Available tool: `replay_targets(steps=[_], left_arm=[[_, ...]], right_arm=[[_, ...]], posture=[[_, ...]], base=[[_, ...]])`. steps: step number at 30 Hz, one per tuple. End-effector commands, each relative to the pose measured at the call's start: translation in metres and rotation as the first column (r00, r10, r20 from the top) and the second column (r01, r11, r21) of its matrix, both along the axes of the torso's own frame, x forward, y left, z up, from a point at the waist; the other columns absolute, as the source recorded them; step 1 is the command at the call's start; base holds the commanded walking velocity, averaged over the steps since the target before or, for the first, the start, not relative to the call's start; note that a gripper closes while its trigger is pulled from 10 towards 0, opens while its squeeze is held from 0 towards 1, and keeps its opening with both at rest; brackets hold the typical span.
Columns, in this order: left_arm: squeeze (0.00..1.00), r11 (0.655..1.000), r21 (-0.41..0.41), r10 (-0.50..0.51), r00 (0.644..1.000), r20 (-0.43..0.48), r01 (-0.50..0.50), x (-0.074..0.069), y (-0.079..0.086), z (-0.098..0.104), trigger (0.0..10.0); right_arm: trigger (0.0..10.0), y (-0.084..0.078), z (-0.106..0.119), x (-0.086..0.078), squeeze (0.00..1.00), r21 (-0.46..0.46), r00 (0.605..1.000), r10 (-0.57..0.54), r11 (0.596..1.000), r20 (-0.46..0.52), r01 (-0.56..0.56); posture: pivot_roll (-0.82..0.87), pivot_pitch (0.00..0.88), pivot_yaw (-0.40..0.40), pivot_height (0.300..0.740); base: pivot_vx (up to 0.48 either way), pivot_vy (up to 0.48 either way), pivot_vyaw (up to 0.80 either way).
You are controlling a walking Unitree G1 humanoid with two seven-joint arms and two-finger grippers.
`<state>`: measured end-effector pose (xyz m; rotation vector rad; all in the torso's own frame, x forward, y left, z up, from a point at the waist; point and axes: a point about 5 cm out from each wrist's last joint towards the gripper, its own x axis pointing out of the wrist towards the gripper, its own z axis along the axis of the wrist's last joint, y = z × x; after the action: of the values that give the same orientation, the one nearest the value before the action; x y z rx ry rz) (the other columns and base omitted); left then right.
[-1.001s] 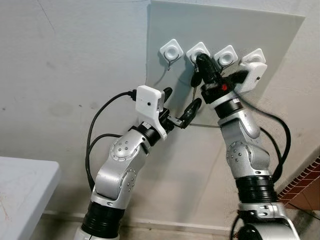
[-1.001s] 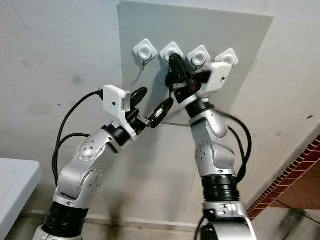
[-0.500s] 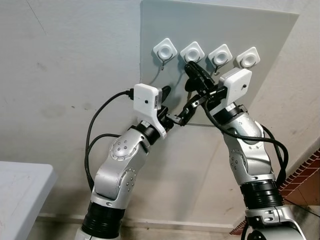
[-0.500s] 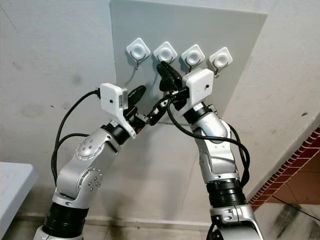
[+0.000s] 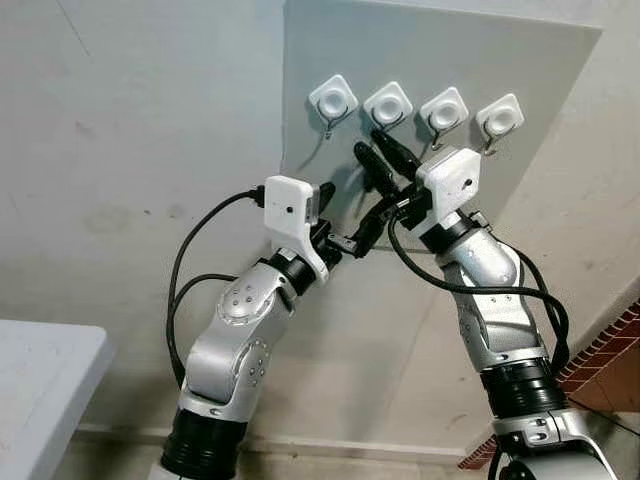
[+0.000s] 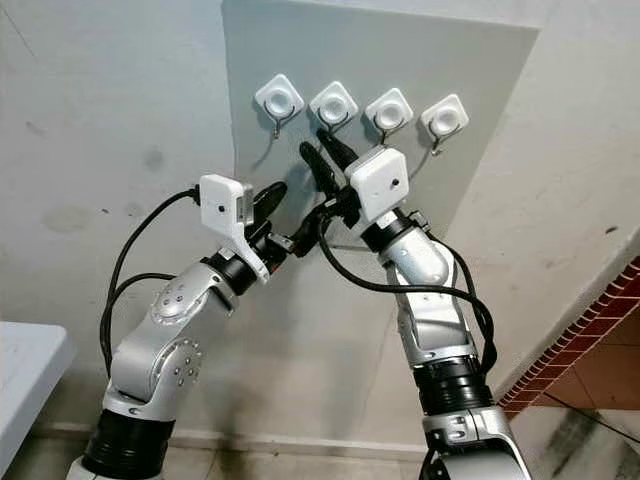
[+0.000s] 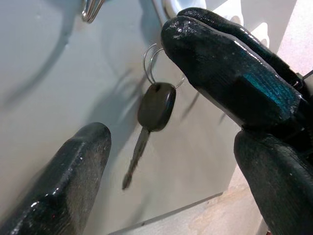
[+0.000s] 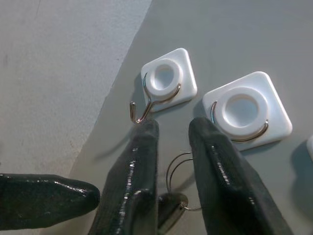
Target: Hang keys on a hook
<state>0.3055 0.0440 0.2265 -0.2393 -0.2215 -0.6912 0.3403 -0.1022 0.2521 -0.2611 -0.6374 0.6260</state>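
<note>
My head views are evenly lit by soft, diffuse light, with no hard glare, and they read sharp from edge to edge. The grey board (image 5: pixel 440 60) carries faint shadows falling down and to my left of each white hook mount (image 5: pixel 333 99). From my left wrist the picture is dimmer: the key (image 7: pixel 149 125) throws a soft, broad shadow on the board beside it, and my near fingers (image 7: pixel 230 73) are blurred, with a bluish sheen on the black rubber. From my right wrist the hook mounts are crisp and bright, while my fingers (image 8: pixel 132 181) below them are out of focus.
</note>
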Motion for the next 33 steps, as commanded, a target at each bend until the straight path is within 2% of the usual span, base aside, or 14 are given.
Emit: replay_targets(steps=[1, 5, 6, 8, 12, 19, 20, 26, 31, 33], left_arm=[[0.0, 0.999, -0.043, -0.025, 0.997, 0.073, 0.028, -0.006, -0.004, 0.019, 10.0], [0.0, 0.999, -0.043, -0.024, 0.997, 0.071, 0.027, -0.006, -0.005, 0.018, 10.0], [0.0, 0.999, -0.043, -0.023, 0.997, 0.067, 0.026, -0.006, -0.005, 0.018, 10.0], [0.0, 0.999, -0.042, -0.021, 0.998, 0.064, 0.024, -0.006, -0.004, 0.017, 10.0], [0.0, 0.999, -0.04, -0.01, 0.998, 0.057, 0.012, -0.005, -0.002, 0.015, 10.0], [0.0, 0.999, -0.046, 0.003, 0.999, 0.04, -0.001, -0.005, 0.0, 0.012, 10.0], [0.0, 0.999, -0.045, 0.004, 0.999, 0.04, -0.002, -0.006, 0.001, 0.012, 10.0], [0.0, 0.999, -0.034, 0.038, 0.999, 0.015, -0.037, -0.005, 0.005, 0.003, 10.0], [0.0, 0.996, -0.04, 0.073, 0.997, -0.032, -0.074, -0.003, 0.012, -0.009, 10.0], [0.0, 0.994, -0.031, 0.104, 0.992, -0.067, -0.107, -0.001, 0.016, -0.018, 10.0]], right_arm=[[10.0, 0.008, -0.02, 0.002, 1.0, -0.058, 0.996, 0.023, 0.998, -0.081, -0.028], [10.0, 0.008, -0.021, 0.002, 1.0, 0.0, 0.993, 0.049, 0.999, -0.104, -0.05], [10.0, 0.006, -0.02, 0.001, 1.0, 0.088, 0.989, 0.074, 0.994, -0.129, -0.063], [10.0, 0.004, -0.021, 0.002, 1.0, 0.203, 0.982, 0.098, 0.977, -0.163, -0.064], [10.0, -0.001, -0.028, -0.002, 1.0, 0.347, 0.97, 0.143, 0.936, -0.199, -0.067], [10.0, -0.002, -0.047, -0.011, 1.0, 0.427, 0.951, 0.172, 0.903, -0.259, -0.048], [10.0, -0.001, -0.051, -0.013, 0.0, 0.437, 0.945, 0.179, 0.898, -0.274, -0.044], [10.0, -0.003, -0.06, -0.019, 0.0, 0.496, 0.931, 0.198, 0.868, -0.307, -0.021], [10.0, -0.008, -0.069, -0.024, 0.0, 0.5, 0.931, 0.184, 0.866, -0.316, -0.001], [10.0, -0.012, -0.078, -0.025, 0.0, 0.477, 0.924, 0.154, 0.879, -0.35, 0.034]], posture=[[0.07, 0.0, -0.069, 0.74], [0.07, 0.0, -0.068, 0.74], [0.07, 0.0, -0.068, 0.74], [0.07, 0.0, -0.067, 0.74], [0.07, 0.0, -0.068, 0.74], [0.07, 0.0, -0.064, 0.74], [0.07, 0.0, -0.063, 0.74], [0.06, 0.0, -0.058, 0.74], [0.06, 0.0, -0.058, 0.74], [0.06, 0.0, -0.058, 0.74]], base=[[0.0, 0.0, 0.0], [0.0, 0.0, 0.0], [0.0, 0.0, 0.0], [0.0, 0.0, 0.0], [0.0, 0.0, 0.0], [0.0, 0.0, 0.0], [0.0, 0.0, 0.0], [0.0, 0.0, 0.0], [0.0, 0.0, 0.0], [0.0, 0.0, 0.0]])
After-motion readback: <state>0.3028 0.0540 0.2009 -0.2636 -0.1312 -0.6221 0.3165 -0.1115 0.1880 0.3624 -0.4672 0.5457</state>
